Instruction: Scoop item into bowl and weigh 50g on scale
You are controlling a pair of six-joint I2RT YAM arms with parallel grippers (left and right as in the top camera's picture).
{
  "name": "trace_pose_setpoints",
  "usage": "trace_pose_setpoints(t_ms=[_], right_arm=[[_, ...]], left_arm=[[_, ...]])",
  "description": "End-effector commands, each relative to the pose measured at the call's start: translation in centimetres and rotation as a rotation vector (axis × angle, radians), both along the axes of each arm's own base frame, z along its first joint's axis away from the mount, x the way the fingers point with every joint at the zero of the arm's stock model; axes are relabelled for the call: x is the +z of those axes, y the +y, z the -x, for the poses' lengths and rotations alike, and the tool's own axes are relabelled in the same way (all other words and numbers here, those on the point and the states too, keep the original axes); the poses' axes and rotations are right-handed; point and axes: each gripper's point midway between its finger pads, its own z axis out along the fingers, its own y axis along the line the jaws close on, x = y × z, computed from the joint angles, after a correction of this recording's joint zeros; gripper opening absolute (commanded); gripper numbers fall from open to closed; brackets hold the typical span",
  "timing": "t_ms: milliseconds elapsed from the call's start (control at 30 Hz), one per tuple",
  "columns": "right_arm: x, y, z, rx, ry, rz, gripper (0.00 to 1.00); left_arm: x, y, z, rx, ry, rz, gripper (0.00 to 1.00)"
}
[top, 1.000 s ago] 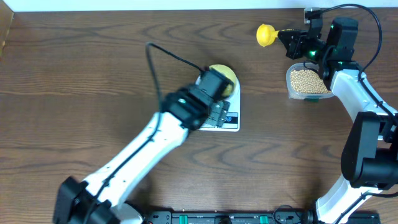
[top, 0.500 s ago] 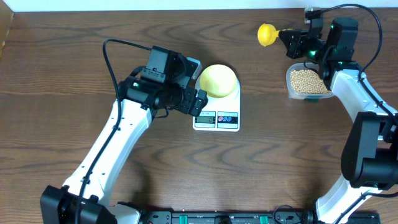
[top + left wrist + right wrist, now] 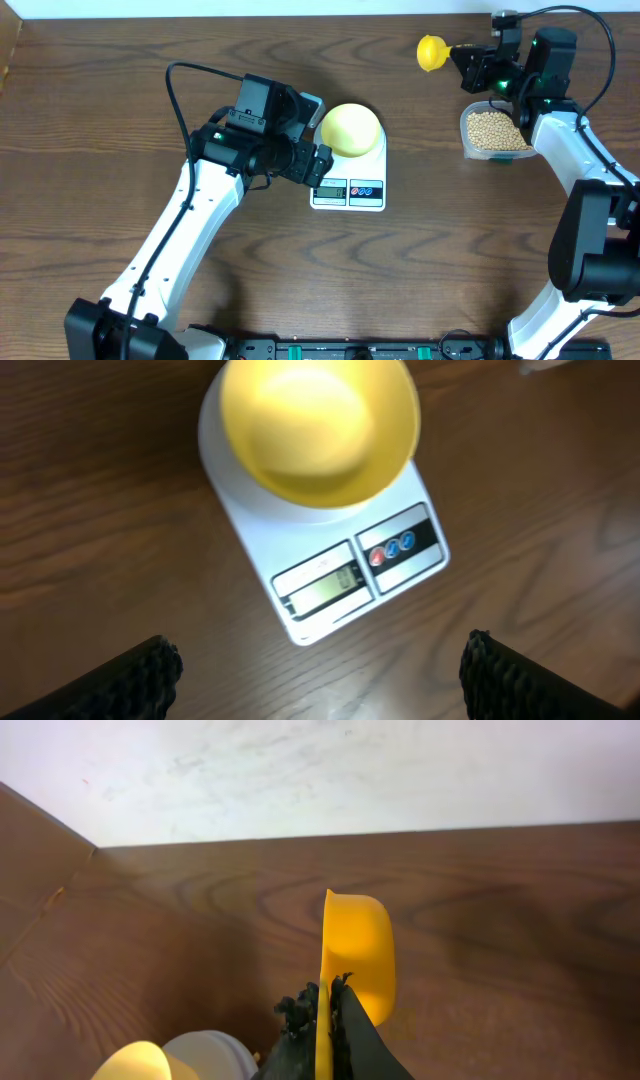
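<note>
Right gripper (image 3: 325,1012) is clamped on the handle of the yellow scoop (image 3: 432,52), jaws pressed tight against the thin plastic. It holds the cup out over bare table at the far right, turned on its edge in the wrist view. From overhead the cup looks empty, though its inside is not plainly shown.

Left gripper (image 3: 320,665) hangs by the left edge of the scale (image 3: 348,193) with its jaws spread wide and nothing between them.

The soybeans (image 3: 495,127) all lie in the clear plastic tub (image 3: 466,143) on the right, just near of the scoop and well apart from the scale. The pale yellow bowl (image 3: 350,128) sits on the scale's platform in the middle of the table and holds nothing. The display is lit and reads 0.

The beans will likely handle as a loose, dry heap: each one hard, smooth and light, quick to roll and bounce (no use pinching them one by one). They want the scoop driven in low and lifted level. Pouring should be slow near the target weight, since a few beans shift the reading. The bowl looks light and merely rests on the platform, so a knock from the scoop could slide it.
</note>
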Motion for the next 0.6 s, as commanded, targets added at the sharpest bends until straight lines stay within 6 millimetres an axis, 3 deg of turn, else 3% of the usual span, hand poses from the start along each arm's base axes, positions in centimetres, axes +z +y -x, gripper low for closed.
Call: trace_pose_setpoints(t_ms=[0, 267, 567], right_arm=[[1.6, -0.3, -0.6, -0.009, -0.05, -0.004, 0.01], [2.5, -0.7, -0.7, -0.037, -0.039, -0.057, 0.01], [4.6, -3.9, 0.1, -0.096, -0.041, -0.058, 0.01]], left_arm=[[0.0, 1.7, -0.6, 0.034, -0.042, -0.093, 0.91], [-0.1, 1.7, -0.6, -0.045, -0.087, -0.154, 0.91], [0.0, 0.8, -0.2, -0.074, -0.094, -0.151, 0.91]])
